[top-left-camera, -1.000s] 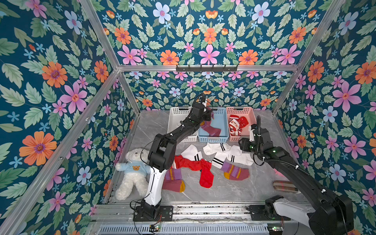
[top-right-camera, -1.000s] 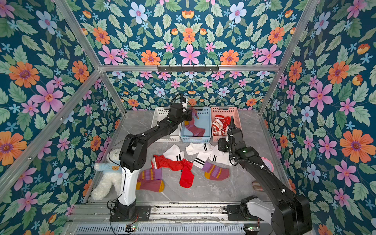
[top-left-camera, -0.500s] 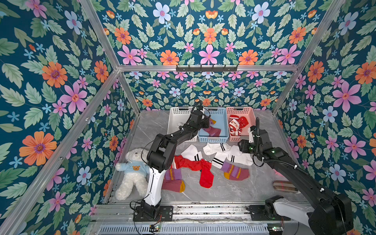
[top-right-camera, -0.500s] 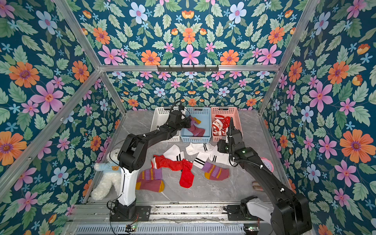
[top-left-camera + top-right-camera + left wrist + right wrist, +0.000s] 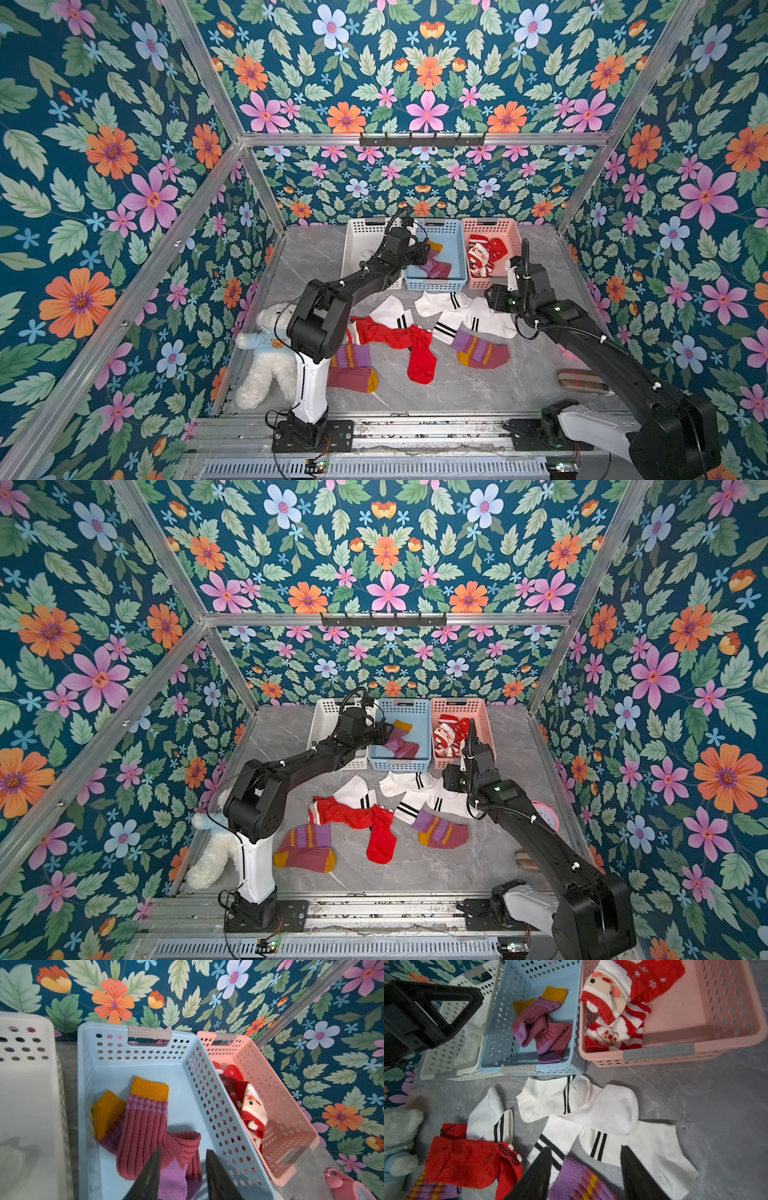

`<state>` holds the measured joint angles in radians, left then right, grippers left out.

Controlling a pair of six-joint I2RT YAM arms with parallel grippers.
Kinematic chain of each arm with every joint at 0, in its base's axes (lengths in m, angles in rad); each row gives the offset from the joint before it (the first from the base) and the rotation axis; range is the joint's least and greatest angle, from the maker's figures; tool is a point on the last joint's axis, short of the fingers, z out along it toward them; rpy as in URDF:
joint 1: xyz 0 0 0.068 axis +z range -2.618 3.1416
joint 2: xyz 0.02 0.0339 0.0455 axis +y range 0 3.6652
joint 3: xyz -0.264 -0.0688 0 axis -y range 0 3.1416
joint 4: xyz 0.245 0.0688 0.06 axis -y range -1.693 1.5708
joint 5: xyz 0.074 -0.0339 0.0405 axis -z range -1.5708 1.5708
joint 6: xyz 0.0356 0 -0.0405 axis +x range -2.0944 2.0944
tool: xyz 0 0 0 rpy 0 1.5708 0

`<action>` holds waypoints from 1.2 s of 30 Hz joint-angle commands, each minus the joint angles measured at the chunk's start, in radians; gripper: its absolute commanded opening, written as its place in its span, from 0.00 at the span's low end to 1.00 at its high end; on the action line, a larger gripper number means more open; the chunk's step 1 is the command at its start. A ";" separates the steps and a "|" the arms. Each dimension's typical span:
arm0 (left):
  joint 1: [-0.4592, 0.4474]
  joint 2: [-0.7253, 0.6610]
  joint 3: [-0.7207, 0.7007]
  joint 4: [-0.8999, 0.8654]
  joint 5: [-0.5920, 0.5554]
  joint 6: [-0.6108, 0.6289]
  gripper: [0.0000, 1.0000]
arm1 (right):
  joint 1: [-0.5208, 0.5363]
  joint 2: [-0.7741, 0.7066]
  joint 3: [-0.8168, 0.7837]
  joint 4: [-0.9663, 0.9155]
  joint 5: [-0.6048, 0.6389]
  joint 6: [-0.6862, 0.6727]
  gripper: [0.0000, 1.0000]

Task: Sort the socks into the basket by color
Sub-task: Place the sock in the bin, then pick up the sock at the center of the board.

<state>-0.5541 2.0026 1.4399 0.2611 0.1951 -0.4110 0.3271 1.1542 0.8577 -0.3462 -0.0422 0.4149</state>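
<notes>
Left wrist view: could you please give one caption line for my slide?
Left jaws apart over maroon socks in the blue basket; Santa socks lie in the pink basket beside it.

You see dark teal floral walls (image 5: 428, 62), aluminium frame bars (image 5: 291, 138), a black hook rail (image 5: 422, 140) and a grey marble worktop (image 5: 478, 390).

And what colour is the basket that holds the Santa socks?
The basket is pink; the right wrist view shows it best.

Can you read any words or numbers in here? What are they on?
No text can be read for certain.
Pink clock: marks on its face, too small to read.
Teddy bear: a bear picture on its shirt, no words.
</notes>
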 commanded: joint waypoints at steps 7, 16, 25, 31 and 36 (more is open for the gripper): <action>-0.013 -0.130 -0.075 0.015 -0.047 0.023 0.42 | 0.000 -0.021 -0.028 -0.001 -0.013 0.017 0.56; -0.014 -0.283 -0.218 -0.023 -0.140 0.034 0.44 | 0.013 -0.006 -0.087 0.016 -0.051 0.032 0.56; -0.013 -0.397 -0.370 -0.083 -0.228 0.047 0.45 | 0.125 0.046 -0.138 0.036 -0.032 0.059 0.56; -0.013 -0.424 -0.439 -0.065 -0.248 0.013 0.45 | 0.194 0.088 -0.160 0.048 -0.024 0.100 0.55; -0.013 -0.430 -0.467 -0.046 -0.250 -0.002 0.44 | 0.257 0.094 -0.176 0.010 0.036 0.126 0.54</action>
<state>-0.5674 1.5814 0.9775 0.1860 -0.0357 -0.3943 0.5652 1.2446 0.6884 -0.3191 -0.0525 0.5053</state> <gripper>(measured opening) 0.443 0.545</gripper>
